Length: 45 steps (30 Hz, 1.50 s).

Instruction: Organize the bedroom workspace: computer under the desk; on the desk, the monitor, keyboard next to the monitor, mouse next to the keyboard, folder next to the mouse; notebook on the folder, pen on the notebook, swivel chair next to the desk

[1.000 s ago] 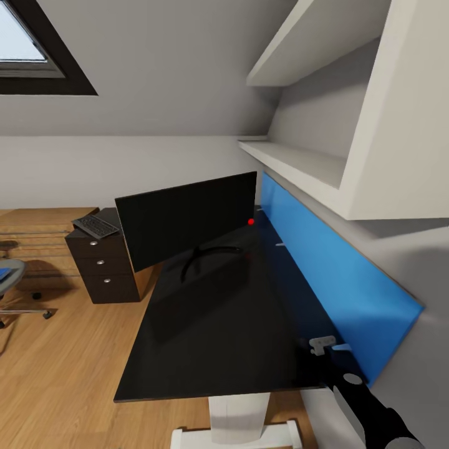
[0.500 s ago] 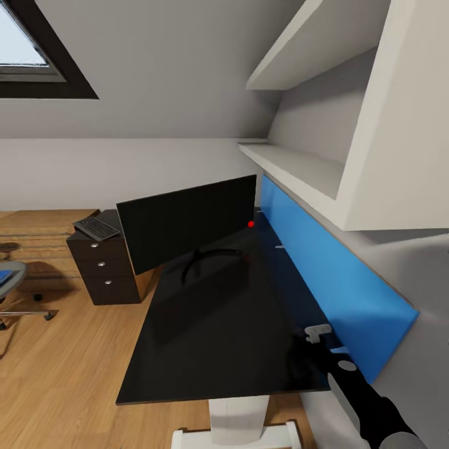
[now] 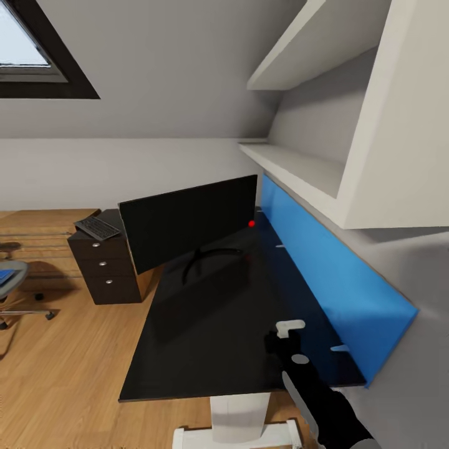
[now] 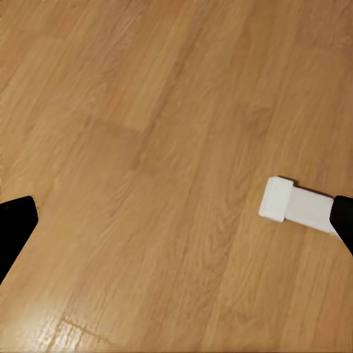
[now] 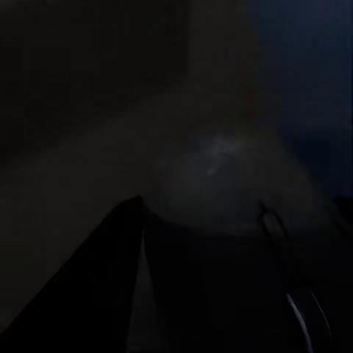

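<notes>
The wide black monitor (image 3: 187,227) stands on the glossy black desk (image 3: 212,337), angled toward the room. The keyboard (image 3: 96,227) lies on the desk's far drawer section. At the left edge, the swivel chair (image 3: 14,269) shows part of its grey seat with the blue folder (image 3: 4,276) on it. My right gripper (image 3: 290,329) hovers low over the desk's near right part; its wrist view is too dark to read the fingers. My left gripper (image 4: 180,224) is open over bare wood floor. The mouse, notebook, pen and computer are out of view.
A blue wall panel (image 3: 330,274) runs along the desk's right side under white shelves (image 3: 299,165). Dark drawers with silver knobs (image 3: 106,268) stand beneath the keyboard. The desk's white leg (image 3: 237,418) is at the near edge. A white desk foot stands on the floor.
My right arm has swung left, away from the blue panel and in over the desk top. The head view has shifted slightly.
</notes>
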{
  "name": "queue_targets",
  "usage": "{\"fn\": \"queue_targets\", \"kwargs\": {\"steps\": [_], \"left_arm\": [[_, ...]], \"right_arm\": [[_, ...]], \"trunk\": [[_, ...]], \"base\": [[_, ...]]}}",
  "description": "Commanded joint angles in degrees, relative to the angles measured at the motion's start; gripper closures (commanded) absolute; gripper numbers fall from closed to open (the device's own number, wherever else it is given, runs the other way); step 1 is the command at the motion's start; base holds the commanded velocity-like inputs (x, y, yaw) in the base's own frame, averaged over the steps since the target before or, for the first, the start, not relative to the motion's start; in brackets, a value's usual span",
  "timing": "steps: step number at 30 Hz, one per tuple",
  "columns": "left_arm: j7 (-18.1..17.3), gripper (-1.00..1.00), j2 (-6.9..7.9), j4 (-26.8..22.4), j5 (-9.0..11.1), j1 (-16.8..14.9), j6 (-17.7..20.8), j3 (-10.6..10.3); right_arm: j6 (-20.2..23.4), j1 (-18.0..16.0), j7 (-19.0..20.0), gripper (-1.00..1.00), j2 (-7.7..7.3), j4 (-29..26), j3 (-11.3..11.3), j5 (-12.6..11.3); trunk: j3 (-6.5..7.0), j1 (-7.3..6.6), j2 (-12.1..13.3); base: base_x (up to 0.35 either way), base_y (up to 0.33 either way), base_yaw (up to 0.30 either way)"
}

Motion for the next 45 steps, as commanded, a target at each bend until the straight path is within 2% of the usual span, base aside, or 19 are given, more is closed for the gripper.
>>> {"fn": "queue_targets", "kwargs": {"steps": [1, 2, 4, 6, 9, 14, 25, 35, 45], "left_arm": [[0.07, -1.00, 0.03, 0.02, 0.53, -0.03, -0.23, -0.16], [0.06, -1.00, 0.03, 0.02, 0.53, -0.03, -0.23, -0.16], [0.02, -1.00, 0.03, 0.03, 0.52, -0.03, -0.22, -0.16], [-0.02, -1.00, -0.01, 0.04, 0.52, -0.03, -0.22, -0.21], [-0.03, -1.00, -0.05, 0.10, 0.52, -0.03, -0.17, -0.24], [-0.04, -1.00, 0.02, 0.11, 0.54, -0.03, 0.15, -0.25], [-0.04, -1.00, 0.03, 0.17, 0.54, -0.03, 0.25, -0.33], [-0.04, -1.00, 0.03, 0.20, 0.53, -0.03, 0.22, -0.34], [-0.04, -1.00, -0.03, 0.20, 0.52, -0.03, 0.14, -0.34]], "right_arm": [[0.25, 0.06, -0.95, 1.00, 0.29, -0.11, 2.00, -0.65], [0.33, 0.16, -1.39, 1.00, 0.82, -0.13, 4.44, -0.83], [0.37, 0.38, -1.63, 1.00, 1.48, -0.14, 6.51, -1.02], [0.19, 1.16, -1.63, 1.00, 1.88, -0.15, 7.65, -1.12], [0.00, 1.58, -1.60, 1.00, 2.27, -0.18, 8.11, -1.15], [-0.17, 1.75, -1.59, 1.00, 4.23, -0.19, 8.22, -1.33], [-1.94, 1.93, -1.84, 1.00, 4.49, -0.14, 8.18, -1.43], [-2.13, 1.93, -1.85, 1.00, 4.63, -0.06, 8.17, -1.43], [-2.13, 1.93, -1.86, 1.00, 4.75, -0.06, 8.20, -1.43]], "trunk": [[-0.06, -0.01, -0.05], [-0.06, -0.01, -0.05], [-0.06, -0.01, -0.05], [-0.06, -0.01, -0.05], [-0.06, -0.01, -0.05], [-0.06, -0.01, -0.05], [-0.06, -0.01, -0.05], [-0.06, -0.01, -0.05], [-0.06, -0.01, -0.05]], "base": [[-0.195, 0.155, 0.000], [-0.228, 0.193, 0.000], [-0.244, 0.213, 0.000], [-0.253, 0.230, 0.000], [-0.251, 0.242, 0.000], [-0.210, 0.272, -0.013], [-0.038, 0.320, 0.020], [0.015, 0.328, 0.251], [0.166, 0.278, 0.278]]}}
